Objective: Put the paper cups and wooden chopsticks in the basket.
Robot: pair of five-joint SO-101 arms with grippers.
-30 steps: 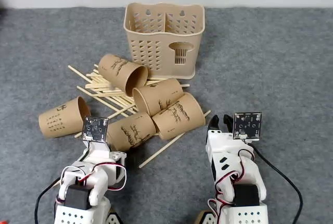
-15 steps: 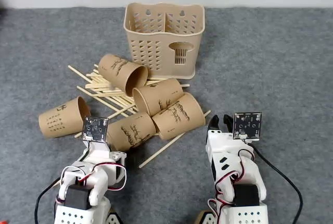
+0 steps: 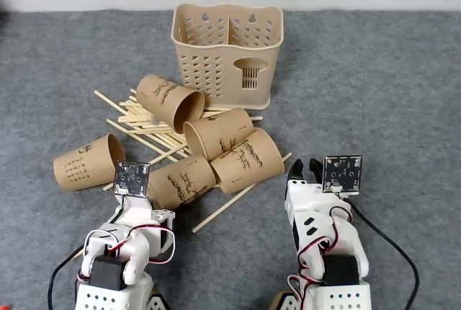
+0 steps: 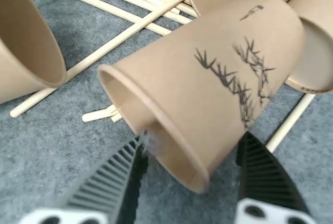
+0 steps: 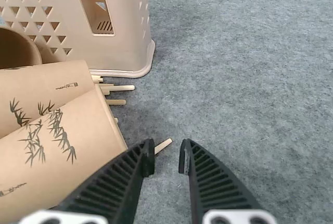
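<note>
First pick under way: my left gripper (image 4: 193, 144) spread wide astride cup (image 3: 184, 180), lower left of centre, not yet clamped. Right gripper (image 5: 166, 157) slightly parted, empty. Next, likely: squeeze, lift to basket (image 3: 216, 72), top centre.

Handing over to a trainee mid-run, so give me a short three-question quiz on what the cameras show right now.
1. How many paper cups lie on the table?
2. True or false: a cup already sits inside the basket.
3. What lies between the fingers of the left gripper? A) a cup on its side B) the basket's rim C) nothing

Key: 1) five; 2) false; 3) A.
</note>
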